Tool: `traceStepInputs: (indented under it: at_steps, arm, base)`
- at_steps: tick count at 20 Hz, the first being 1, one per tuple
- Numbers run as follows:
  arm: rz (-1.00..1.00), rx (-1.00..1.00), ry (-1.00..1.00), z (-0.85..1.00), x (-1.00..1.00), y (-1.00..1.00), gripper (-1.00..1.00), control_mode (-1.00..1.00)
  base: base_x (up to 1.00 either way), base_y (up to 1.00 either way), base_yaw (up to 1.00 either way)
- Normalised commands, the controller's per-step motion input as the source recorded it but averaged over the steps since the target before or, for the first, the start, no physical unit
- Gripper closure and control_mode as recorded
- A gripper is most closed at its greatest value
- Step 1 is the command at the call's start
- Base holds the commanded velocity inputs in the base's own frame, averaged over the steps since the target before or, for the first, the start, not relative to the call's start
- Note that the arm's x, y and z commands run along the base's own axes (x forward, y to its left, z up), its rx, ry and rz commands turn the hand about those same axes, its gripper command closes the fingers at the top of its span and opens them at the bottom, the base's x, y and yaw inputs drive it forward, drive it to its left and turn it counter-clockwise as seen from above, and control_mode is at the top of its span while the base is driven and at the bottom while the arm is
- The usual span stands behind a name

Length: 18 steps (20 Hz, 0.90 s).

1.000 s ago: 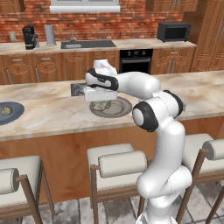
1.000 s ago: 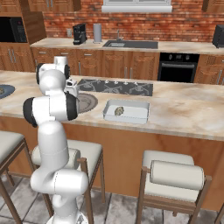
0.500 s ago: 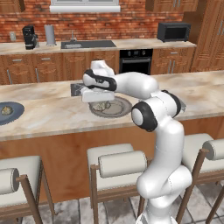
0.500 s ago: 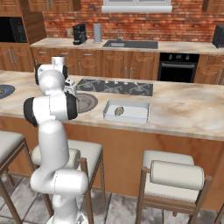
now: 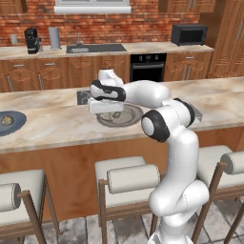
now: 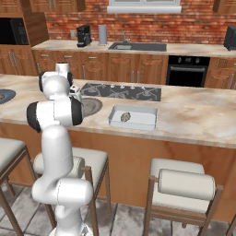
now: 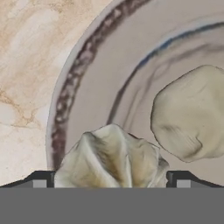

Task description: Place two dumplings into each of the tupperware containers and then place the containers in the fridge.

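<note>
My gripper (image 7: pixel 111 181) hangs low over the round grey plate (image 7: pixel 74 74), open, its two fingertips (image 7: pixel 39 180) on either side of a crinkled pale dumpling (image 7: pixel 111 155) lying on the plate. A second dumpling (image 7: pixel 192 113) lies just beyond it. From the left base the gripper (image 5: pixel 107 113) is down at the plate (image 5: pixel 131 119) on the island counter. A shallow pale tupperware container (image 6: pixel 133 117) sits to the right of the plate (image 6: pixel 92 106) with one dumpling (image 6: pixel 125 117) inside. The fridge is out of view.
A dark cooktop (image 6: pixel 122 91) is set into the island behind the plate. A dark blue plate (image 5: pixel 9 123) with a small lump on it lies at the far left of the counter. Stools (image 5: pixel 128 178) stand along the island's near side.
The hand has sunk a little towards the grey plate and drifted slightly left. The jaws have stayed open.
</note>
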Motion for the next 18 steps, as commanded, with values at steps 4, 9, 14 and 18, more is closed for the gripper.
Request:
traceStepInputs:
  at_steps: [4,9,14,18]
  arm:
    - [0.0,0.0,-0.04,-0.2,0.14,0.0,1.0,-1.0]
    - [0.0,0.0,0.0,-0.01,0.03,-0.05,1.0,-1.0]
    - [0.0,0.0,0.0,0.3,0.0,-0.25,1.0,-1.0]
    - [0.05,0.0,-0.05,0.59,-0.3,-0.56,1.0,-1.0]
  base:
    - [0.0,0.0,0.0]
    - [0.0,0.0,0.0]
    - [0.0,0.0,0.0]
    - [0.0,0.0,0.0]
